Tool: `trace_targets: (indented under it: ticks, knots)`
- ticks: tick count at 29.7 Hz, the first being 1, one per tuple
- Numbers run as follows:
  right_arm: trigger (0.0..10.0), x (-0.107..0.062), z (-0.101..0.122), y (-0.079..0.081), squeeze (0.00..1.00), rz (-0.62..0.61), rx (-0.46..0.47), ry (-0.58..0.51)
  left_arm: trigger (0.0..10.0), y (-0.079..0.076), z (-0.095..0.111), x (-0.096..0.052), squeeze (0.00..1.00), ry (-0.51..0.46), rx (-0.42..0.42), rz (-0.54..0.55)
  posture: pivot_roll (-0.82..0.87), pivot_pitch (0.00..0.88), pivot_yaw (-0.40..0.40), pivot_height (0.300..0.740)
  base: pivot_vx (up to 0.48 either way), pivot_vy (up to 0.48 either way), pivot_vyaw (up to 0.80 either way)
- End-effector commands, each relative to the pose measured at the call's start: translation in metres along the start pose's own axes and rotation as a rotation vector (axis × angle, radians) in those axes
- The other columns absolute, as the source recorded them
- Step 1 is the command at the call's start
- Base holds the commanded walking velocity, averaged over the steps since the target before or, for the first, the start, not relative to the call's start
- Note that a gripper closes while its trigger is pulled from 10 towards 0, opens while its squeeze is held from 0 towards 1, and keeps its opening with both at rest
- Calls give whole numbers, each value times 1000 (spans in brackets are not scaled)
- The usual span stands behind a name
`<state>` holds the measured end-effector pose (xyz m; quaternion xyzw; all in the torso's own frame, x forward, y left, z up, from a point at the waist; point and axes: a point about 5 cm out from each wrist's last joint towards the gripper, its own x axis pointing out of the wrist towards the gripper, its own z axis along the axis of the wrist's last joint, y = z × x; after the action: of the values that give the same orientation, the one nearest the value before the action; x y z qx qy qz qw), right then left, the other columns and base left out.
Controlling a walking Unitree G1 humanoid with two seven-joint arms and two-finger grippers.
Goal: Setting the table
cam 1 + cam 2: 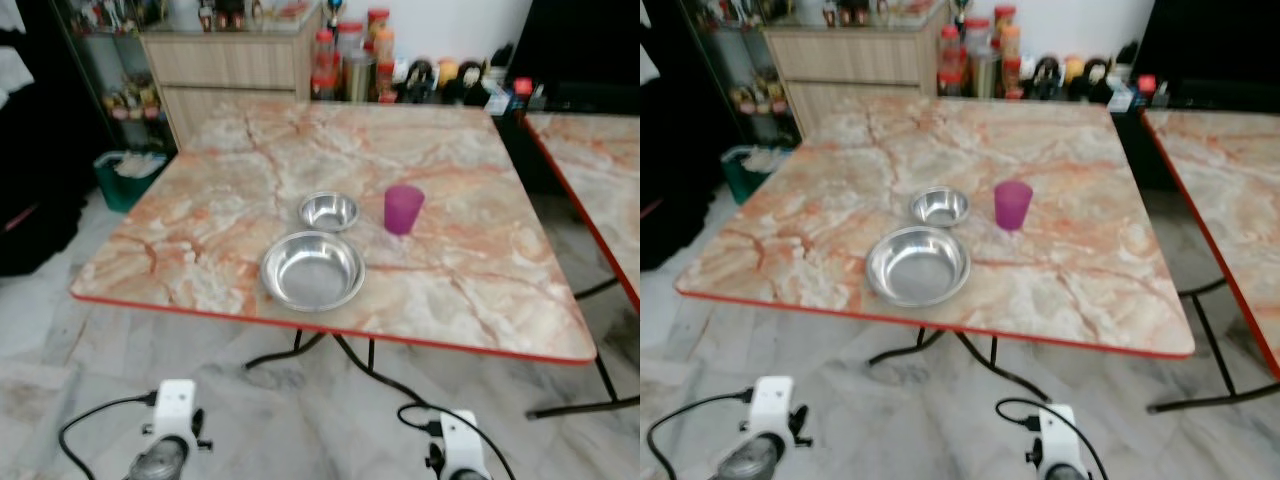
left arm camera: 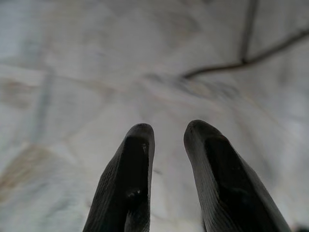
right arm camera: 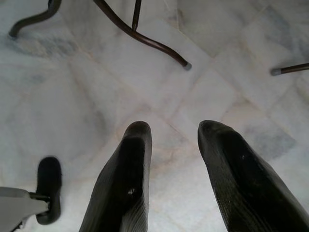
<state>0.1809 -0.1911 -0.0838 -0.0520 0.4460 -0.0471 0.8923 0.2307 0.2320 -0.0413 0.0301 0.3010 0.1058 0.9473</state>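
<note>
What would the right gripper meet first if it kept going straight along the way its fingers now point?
Most likely the marble floor. The right gripper hangs open, pointing down at bare tiles, with nothing between its fingertips and the floor. The table's dark metal leg lies farther ahead, seemingly off that line, though depth is unclear.

The table [image 1: 200,250] has a marbled top in peach, cream and rust-orange veins, edged with a thin red band; its legs [image 1: 300,350] are dark. The large bowl [image 1: 313,270] and the small bowl [image 1: 329,211] are shiny silver steel. The cup [image 1: 403,209] is translucent magenta-purple. The floor [image 1: 300,420] is pale grey-white marble tile with faint brown streaks. The cabinet [image 1: 230,70] is light wood-grain beige. The bin [image 1: 125,180] is teal green. The gripper fingers [image 2: 128,183] are matte black.
</note>
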Motion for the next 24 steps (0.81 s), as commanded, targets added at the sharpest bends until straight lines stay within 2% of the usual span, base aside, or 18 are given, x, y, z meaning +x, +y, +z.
trace_targets:
  ticks: [1,3,5,6,7,10,11,12,14,15,17,18,19,20,22,23,24]
  knots:
    - [10000,0,-2,-2,0,-12,17,12,10000,20,3,0,0,-12,-45,139,70,0,29,740,0,0,0]
    - [10000,0,-2,-1,0,-11,19,14,10000,32,9,0,0,-40,-52,221,68,0,30,740,0,0,0]
    - [10000,0,-2,0,0,-10,21,14,10000,50,28,1,0,-120,-70,346,64,0,31,740,0,0,0]
    - [10000,0,-2,0,0,-10,21,14,10000,52,30,2,0,-129,-75,359,64,0,31,740,0,0,0]
    - [10000,0,-1,1,0,-11,26,12,10000,59,46,3,0,-192,-53,402,68,0,30,740,0,0,0]
    - [10000,0,-1,1,0,-9,21,13,10000,72,78,4,0,-308,-33,481,69,0,28,740,0,0,0]
    - [10000,0,-2,1,0,-8,18,15,10000,79,100,3,0,-397,-31,529,69,0,28,740,0,0,0]
    - [10000,0,-2,1,0,-9,18,16,10000,81,109,2,0,-438,-25,542,69,0,28,740,0,0,0]
    - [10000,0,-2,0,0,-12,18,18,10000,81,149,-1,0,-589,9,535,69,0,28,740,0,0,0]
    - [10000,0,-2,0,0,-12,18,18,10000,81,149,-1,0,-589,9,535,69,0,28,740,0,0,0]
    - [10000,0,-2,0,0,-15,20,18,10000,68,183,-2,0,-715,11,420,69,0,28,740,0,0,0]
    - [10000,0,-2,0,0,-15,20,18,10000,67,186,-3,0,-728,12,410,69,0,28,740,0,0,0]
    - [10000,0,-3,0,0,-16,20,19,10000,54,200,-2,0,-767,10,313,71,0,29,740,0,0,0]
    - [10000,0,-3,0,0,-18,20,20,10000,28,224,-3,0,-829,-4,147,66,0,32,740,0,0,0]
    - [10000,0,-3,0,0,-18,19,21,10000,11,237,-5,0,-858,-33,43,63,0,34,740,0,0,0]
    - [10000,0,-3,0,0,-20,23,19,10000,-4,244,-6,0,-868,-64,-30,59,0,38,740,0,0,0]
    - [10000,0,-3,0,0,-21,26,17,10000,-10,247,-7,0,-871,-75,-59,59,0,38,740,0,0,0]
